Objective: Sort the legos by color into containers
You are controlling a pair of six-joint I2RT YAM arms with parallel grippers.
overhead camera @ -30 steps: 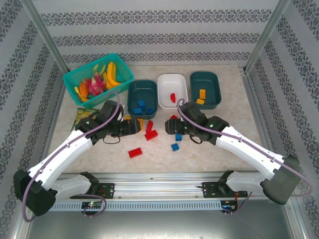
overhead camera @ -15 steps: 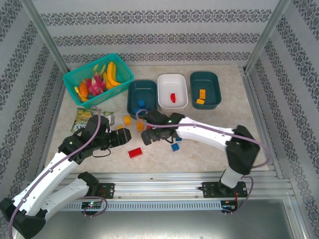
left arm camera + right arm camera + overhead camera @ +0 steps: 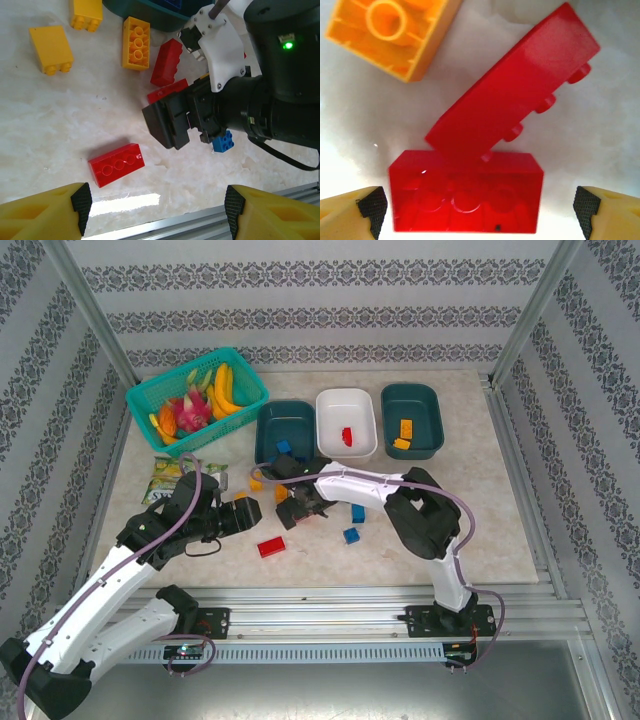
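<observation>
My right gripper [image 3: 296, 510] hangs open over two red legos [image 3: 465, 200] that touch, one hollow side up between the fingertips [image 3: 357, 209], the other [image 3: 515, 107] leaning on it. My left gripper [image 3: 244, 513] is open and holds nothing, just left of the right one. A lone red lego [image 3: 270, 547] lies in front of it, seen again as the red lego [image 3: 116, 164]. Two blue legos [image 3: 353, 524] lie to the right. Orange legos [image 3: 256, 481] sit near the left teal tray [image 3: 268, 443], which holds blue ones. The white tray [image 3: 330, 405] has one red, the right teal tray [image 3: 425, 400] orange ones.
A bright teal mesh basket [image 3: 150, 398] with toy fruit stands at the back left, and a green packet [image 3: 168, 476] lies in front of it. The right arm's black wrist [image 3: 260, 105] reaches across close to the left gripper. A metal rail [image 3: 320, 598] runs along the near edge.
The right arm swung left across the table and its gripper now hovers over the two red legos. The left arm drew back towards its base, then held still.
</observation>
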